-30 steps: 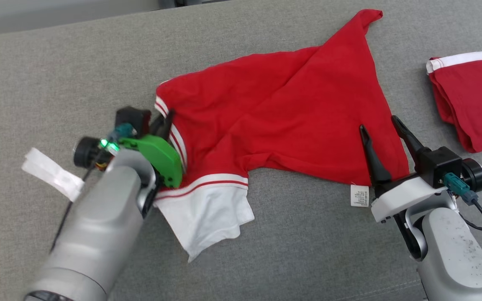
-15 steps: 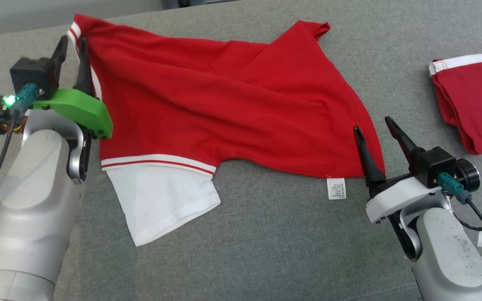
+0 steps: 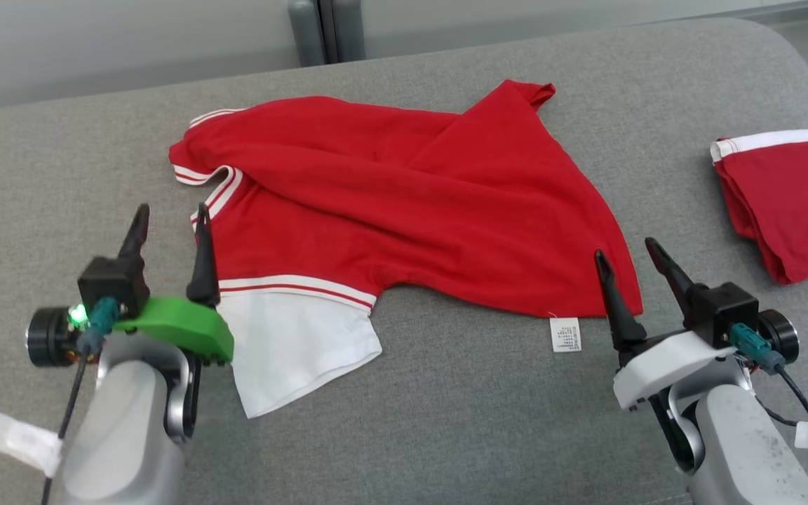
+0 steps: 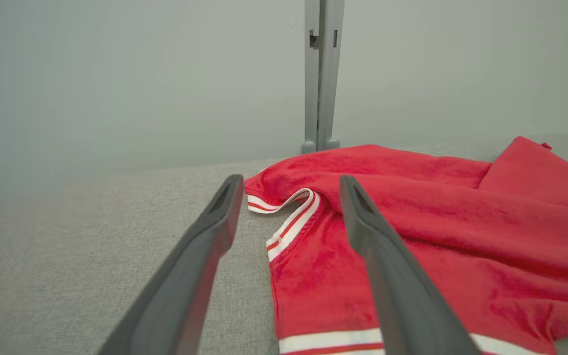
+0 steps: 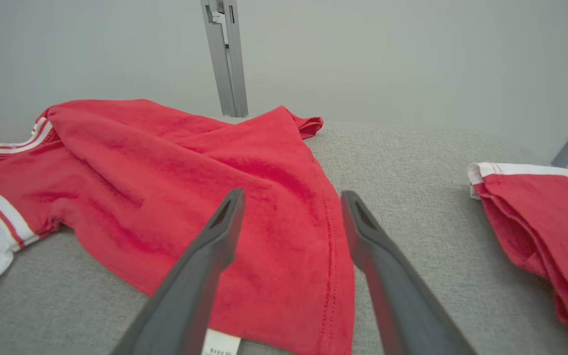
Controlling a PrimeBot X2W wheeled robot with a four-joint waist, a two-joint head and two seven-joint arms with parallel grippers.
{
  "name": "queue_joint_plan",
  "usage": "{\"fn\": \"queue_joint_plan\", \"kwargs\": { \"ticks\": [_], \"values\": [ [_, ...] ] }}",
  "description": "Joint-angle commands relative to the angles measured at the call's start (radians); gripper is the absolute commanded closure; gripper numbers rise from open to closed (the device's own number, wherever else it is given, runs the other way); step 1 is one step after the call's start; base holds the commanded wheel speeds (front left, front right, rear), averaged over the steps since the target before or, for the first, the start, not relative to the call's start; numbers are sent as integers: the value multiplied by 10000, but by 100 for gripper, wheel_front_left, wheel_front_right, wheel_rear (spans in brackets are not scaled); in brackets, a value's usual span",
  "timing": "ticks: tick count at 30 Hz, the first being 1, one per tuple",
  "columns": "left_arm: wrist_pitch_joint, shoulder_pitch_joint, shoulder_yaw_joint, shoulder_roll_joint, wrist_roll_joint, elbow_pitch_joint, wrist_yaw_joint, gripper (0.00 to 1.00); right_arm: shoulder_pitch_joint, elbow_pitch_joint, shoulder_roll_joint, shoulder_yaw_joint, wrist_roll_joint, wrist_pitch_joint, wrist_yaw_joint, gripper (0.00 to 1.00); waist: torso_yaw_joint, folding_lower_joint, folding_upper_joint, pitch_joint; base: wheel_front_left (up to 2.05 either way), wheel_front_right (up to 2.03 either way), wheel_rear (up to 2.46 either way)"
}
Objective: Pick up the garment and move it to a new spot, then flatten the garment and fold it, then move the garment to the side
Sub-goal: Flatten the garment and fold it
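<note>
Broadly, a grey woven upholstered surface [image 3: 446,421] carries a rumpled red short-sleeved garment [image 3: 411,203] with white-and-red striped trim, spread across its middle. A second, folded red garment with a white band [image 3: 790,196] lies well apart at the right. The spread garment's white sleeve [image 3: 299,351] points toward the robot. The left gripper [image 3: 172,210] hovers at the garment's left edge, its fingers spread and empty. The right gripper [image 3: 625,250] sits at the lower right hem, likewise spread and empty. A small white label [image 3: 564,334] hangs off that hem.
</note>
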Motion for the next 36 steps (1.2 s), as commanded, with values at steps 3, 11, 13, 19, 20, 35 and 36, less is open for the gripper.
{"fn": "queue_joint_plan", "kwargs": {
  "ticks": [3,11,13,19,20,35,36],
  "values": [
    [-1,1010,330,-310,272,-398,-257,0,432,95,31,-148,60,-18,-16,0,168,0,0,-562,0,0,0],
    [-1,2820,1198,-848,748,-1438,-534,0,1170,248,91,-355,146,-18,-16,0,355,0,0,-1299,0,0,0],
    [-1,3261,1258,-933,922,-1617,-624,0,1355,256,101,-400,166,-18,-16,0,394,0,0,-1430,0,0,0],
    [-1,4309,1764,-1123,835,-2051,-555,0,1763,322,101,-420,466,-20,-16,0,437,0,0,-1657,0,0,0],
    [-1,4499,1778,-1143,802,-2079,-561,0,1811,335,103,-400,497,-18,-16,0,437,0,0,-1673,0,0,0],
    [-1,4005,1033,-1159,-472,-1597,-786,0,1249,397,100,-634,274,-18,-16,0,363,0,0,-803,0,0,0],
    [1,3895,902,-1160,-529,-1467,-806,0,1195,452,100,-723,214,-18,-16,0,360,0,0,-678,0,0,0]
  ]
}}
